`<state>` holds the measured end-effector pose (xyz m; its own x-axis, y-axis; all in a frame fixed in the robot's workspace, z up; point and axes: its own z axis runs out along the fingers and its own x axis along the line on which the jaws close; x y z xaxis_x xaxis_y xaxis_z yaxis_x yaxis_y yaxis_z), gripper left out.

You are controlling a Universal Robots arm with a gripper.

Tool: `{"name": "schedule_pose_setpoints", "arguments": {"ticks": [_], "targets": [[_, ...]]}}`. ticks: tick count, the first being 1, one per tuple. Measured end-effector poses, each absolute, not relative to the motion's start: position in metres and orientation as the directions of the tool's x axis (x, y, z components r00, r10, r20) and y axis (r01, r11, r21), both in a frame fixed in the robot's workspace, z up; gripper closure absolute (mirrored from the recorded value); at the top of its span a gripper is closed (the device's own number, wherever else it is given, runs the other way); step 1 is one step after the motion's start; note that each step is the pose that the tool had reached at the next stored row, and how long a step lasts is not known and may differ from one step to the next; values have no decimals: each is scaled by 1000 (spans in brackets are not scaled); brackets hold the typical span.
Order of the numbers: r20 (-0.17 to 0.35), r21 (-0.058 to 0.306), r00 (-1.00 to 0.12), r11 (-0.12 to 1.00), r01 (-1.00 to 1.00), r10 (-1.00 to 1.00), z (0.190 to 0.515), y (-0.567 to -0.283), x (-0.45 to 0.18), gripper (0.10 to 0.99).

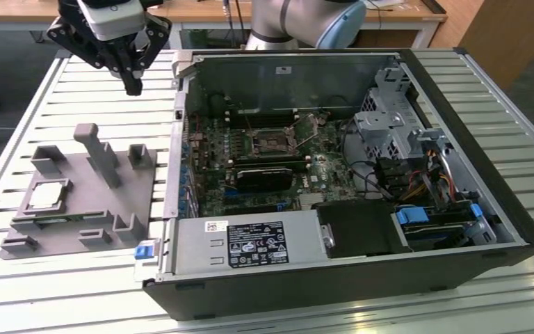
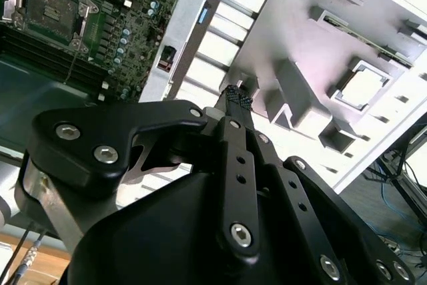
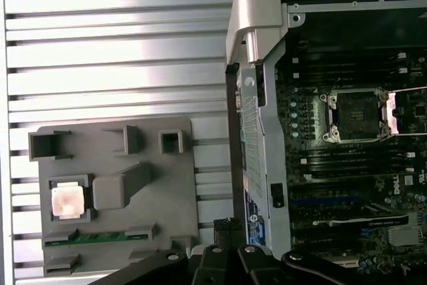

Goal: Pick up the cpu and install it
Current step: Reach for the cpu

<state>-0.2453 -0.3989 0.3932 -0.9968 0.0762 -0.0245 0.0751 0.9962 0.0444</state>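
The claw [image 1: 133,86] hangs over the slatted table [image 1: 81,97]. Its two fingers are pinched together with nothing between them. The cpu [image 1: 49,195] sits in a square nest on the grey fixture [image 1: 133,184], well apart from the claw. Beside the fixture lies the open computer case [image 1: 489,209]. Its cpu socket [image 1: 272,142] has its metal flap lifted.

I can read no text: the black label [image 1: 258,245] on the power supply [image 1: 192,245] and the white sticker [image 1: 284,69] on the case wall [image 1: 341,78], both well away from my gripper [image 1: 133,89], carry print too fine to make out.
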Motion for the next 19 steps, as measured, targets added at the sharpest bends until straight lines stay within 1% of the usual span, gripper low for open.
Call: {"name": "schedule_pose_setpoints", "arguments": {"ticks": [19], "targets": [[-24,44,-997,996,75,76,393,-399,-258,980]]}}
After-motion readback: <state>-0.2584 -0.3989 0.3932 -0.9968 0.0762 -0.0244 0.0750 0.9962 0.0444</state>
